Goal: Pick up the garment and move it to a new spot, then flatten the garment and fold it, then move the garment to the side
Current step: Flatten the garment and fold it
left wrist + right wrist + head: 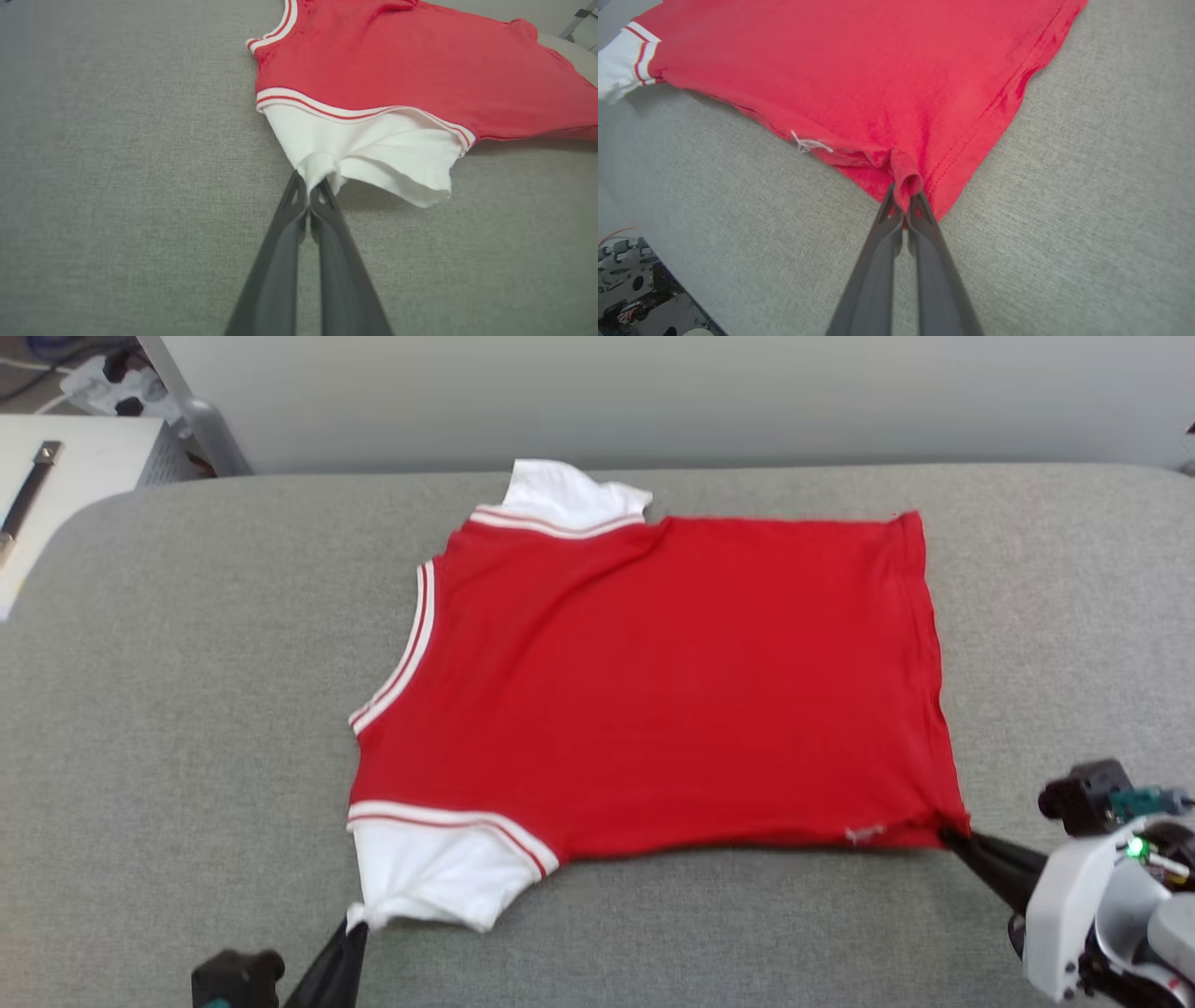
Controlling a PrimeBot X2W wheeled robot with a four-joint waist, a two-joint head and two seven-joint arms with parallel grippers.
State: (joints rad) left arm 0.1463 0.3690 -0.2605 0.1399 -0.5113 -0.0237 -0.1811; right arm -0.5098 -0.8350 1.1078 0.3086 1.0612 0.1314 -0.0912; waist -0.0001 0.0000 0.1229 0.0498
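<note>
The grey padded surface lies bare on all 4 sides of the garment. The garment is spread flat at mid-surface, plain red face up, collar edge left, hem edge right, far edge near the surface's back edge. The left gripper is clamped tight on the near white sleeve tip. The right gripper is pinched closed on the near hem corner, beside a small white mark.

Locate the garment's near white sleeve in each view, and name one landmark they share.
Head view: near white sleeve lower left of centre, its tip pinched by the left gripper.
Left wrist view: sleeve at centre, just above the shut jaws.
Right wrist view: sleeve at the far upper-left edge.
Shared landmark: the striped trim where sleeve meets red body.
</note>
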